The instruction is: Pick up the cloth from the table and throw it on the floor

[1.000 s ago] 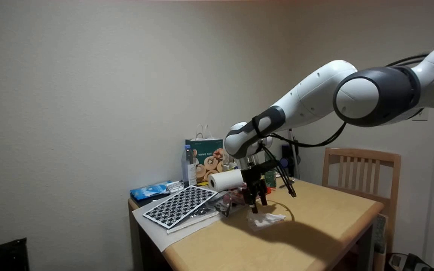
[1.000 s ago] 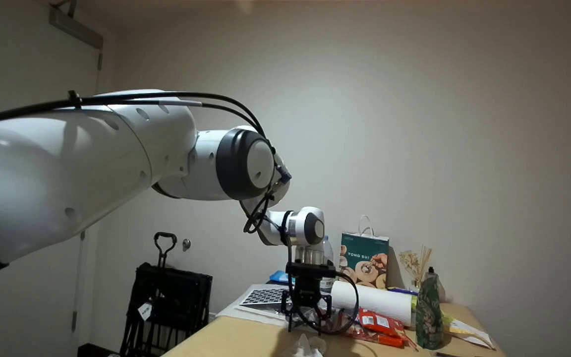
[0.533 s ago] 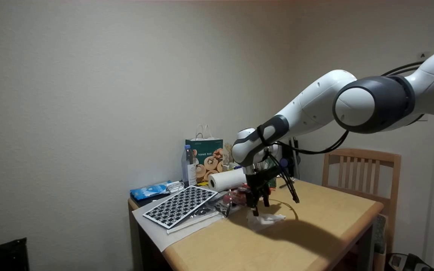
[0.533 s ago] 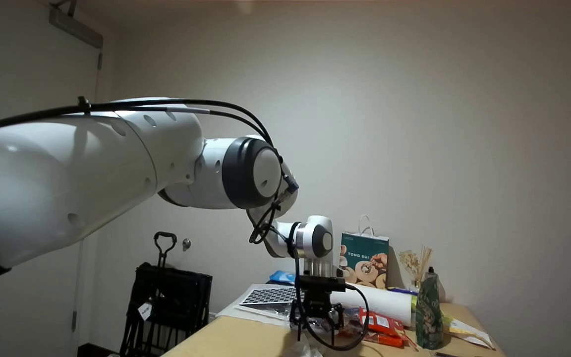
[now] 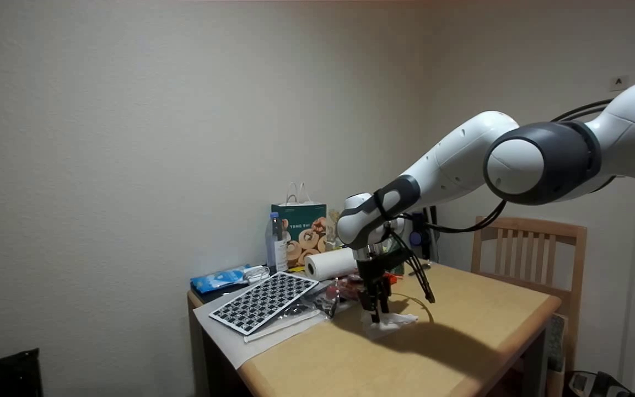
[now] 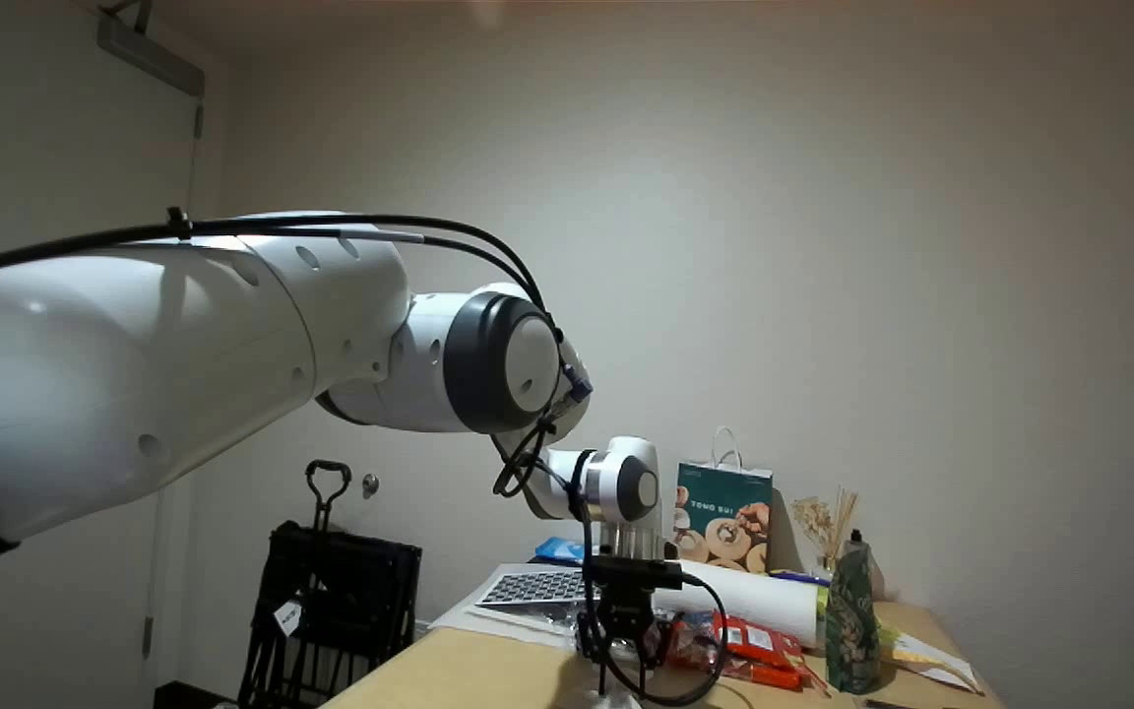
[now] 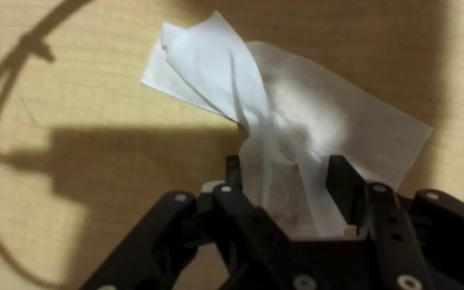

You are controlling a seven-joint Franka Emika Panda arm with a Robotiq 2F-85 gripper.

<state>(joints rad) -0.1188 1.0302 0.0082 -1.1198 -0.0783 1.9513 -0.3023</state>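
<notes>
The end effector (image 7: 284, 169) holds nothing yet: its fingers stand apart astride the bunched folds of the cloth (image 7: 300, 108), which lies crumpled on the counter (image 5: 488, 289). It looks thin, soft and nearly weightless, and may slide or tear if dragged, so the raised ridge between the tips seems a surer pinch than the flat corner.

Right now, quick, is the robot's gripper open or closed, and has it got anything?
Gripper: open, its fingers apart with part of the crumpled white cloth between them; no hold shows, though whether they touch it cannot be told.
</notes>
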